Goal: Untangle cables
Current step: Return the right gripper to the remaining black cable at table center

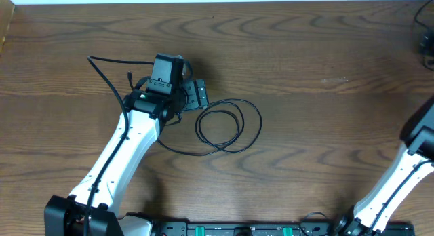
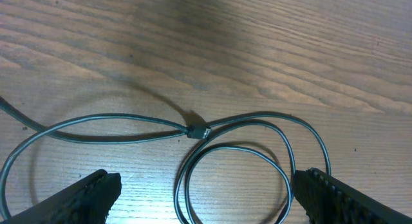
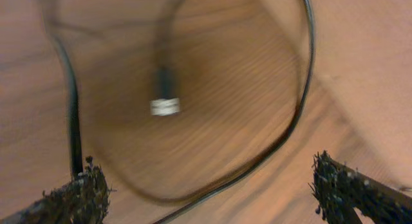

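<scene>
A thin black cable point(image 1: 228, 125) lies in loose overlapping loops on the wooden table, with a tail running left under my left arm. My left gripper point(image 1: 197, 95) is open just above the left edge of the loops. In the left wrist view its jaws point(image 2: 206, 185) straddle a loop of the cable point(image 2: 232, 150), apart from it; strands are bundled by a small black tie. My right gripper point(image 3: 209, 179) is open and empty above another dark cable loop point(image 3: 293, 114) with a silver-tipped plug point(image 3: 165, 105), blurred. No white cable shows.
My right arm point(image 1: 415, 144) runs off the right edge of the overhead view, its gripper out of that frame. A bit of dark cable point(image 1: 426, 43) shows at the far right edge. The table's far edge point(image 1: 217, 0) is at the top.
</scene>
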Action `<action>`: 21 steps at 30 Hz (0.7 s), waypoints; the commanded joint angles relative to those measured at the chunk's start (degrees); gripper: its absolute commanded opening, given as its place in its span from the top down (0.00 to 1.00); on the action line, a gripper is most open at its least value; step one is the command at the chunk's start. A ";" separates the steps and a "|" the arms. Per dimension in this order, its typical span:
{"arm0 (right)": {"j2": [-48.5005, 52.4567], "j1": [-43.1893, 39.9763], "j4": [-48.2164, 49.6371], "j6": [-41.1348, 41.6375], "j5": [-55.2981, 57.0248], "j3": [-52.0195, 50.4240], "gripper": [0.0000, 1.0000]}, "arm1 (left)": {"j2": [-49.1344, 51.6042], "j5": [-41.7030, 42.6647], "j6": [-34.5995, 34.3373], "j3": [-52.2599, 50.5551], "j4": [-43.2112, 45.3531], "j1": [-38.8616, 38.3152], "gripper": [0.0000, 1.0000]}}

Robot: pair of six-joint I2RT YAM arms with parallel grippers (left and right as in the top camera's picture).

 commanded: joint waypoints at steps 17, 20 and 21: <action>-41.07 18.05 -42.62 5.64 -35.63 0.46 0.01 | 0.24 -0.13 0.37 0.61 0.02 0.11 0.07; -40.28 20.31 -50.62 6.99 -45.07 -0.26 0.01 | 0.24 -0.13 0.37 0.61 0.02 0.11 0.07; -40.00 21.42 -52.81 6.97 -47.39 -0.81 0.01 | 0.24 -0.13 0.37 0.61 0.02 0.11 0.07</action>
